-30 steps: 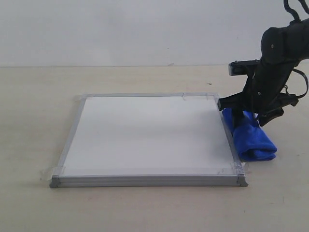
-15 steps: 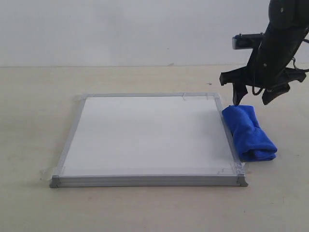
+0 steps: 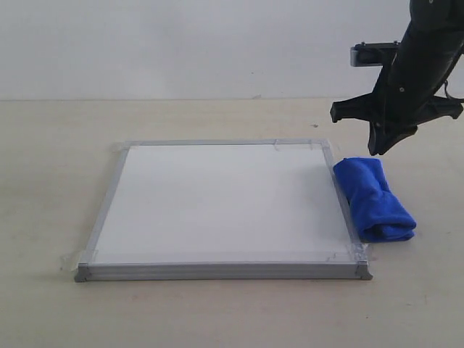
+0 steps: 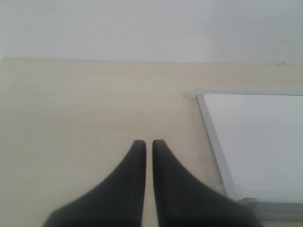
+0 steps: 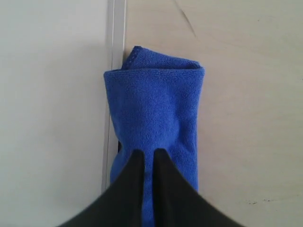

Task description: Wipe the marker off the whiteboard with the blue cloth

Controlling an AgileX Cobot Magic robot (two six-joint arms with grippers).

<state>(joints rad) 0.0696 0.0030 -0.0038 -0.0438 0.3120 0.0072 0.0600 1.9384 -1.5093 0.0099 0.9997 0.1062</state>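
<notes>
The whiteboard (image 3: 225, 199) lies flat on the table, and its white surface shows no marker line in any view. The blue cloth (image 3: 375, 201) lies folded on the table against the board's right frame (image 5: 116, 42). My right gripper (image 3: 377, 148) hangs in the air above the cloth's far end, shut and holding nothing. In the right wrist view the gripper (image 5: 148, 152) points down over the cloth (image 5: 154, 104). My left gripper (image 4: 145, 142) is shut and empty over bare table, left of the board's corner (image 4: 201, 94). It is outside the exterior view.
The wooden table (image 3: 58, 145) runs back to a plain white wall (image 3: 181, 43). Clear tape (image 3: 341, 255) holds the board's corners down.
My right gripper rose off the cloth and moved up and right. Its fingers, spread half a second ago, have come together. The cloth stayed on the table.
</notes>
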